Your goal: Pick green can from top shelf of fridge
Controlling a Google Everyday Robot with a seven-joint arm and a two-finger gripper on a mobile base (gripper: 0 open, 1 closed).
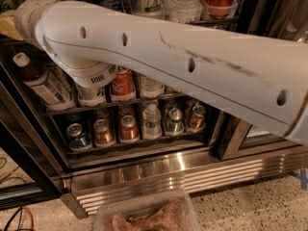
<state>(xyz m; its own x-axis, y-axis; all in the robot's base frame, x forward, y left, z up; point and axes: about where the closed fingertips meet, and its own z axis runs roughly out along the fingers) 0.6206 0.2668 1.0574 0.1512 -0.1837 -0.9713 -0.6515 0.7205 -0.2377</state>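
My arm (192,66) spans the frame across the fridge (192,177). The gripper is off-frame at the upper left, so I can't tell its grip.

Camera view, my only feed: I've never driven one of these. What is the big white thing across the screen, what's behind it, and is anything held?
The big white tube is the robot's own arm. It crosses from the right edge up to the top left, and the single camera looks past it. Behind it is the fridge, a drinks cooler with a ribbed steel base. Its lowest rack holds short cans, such as a red can, and a small water bottle. A brown bottle with a white cap leans at the left. The gripper is out of view, past the arm's top-left end, so I cannot say whether its jaws hold anything. I can pick out the green can on the lowest rack, though the arm hides much of the upper racks. At the bottom edge is a clear plastic tub, beside a speckled floor.
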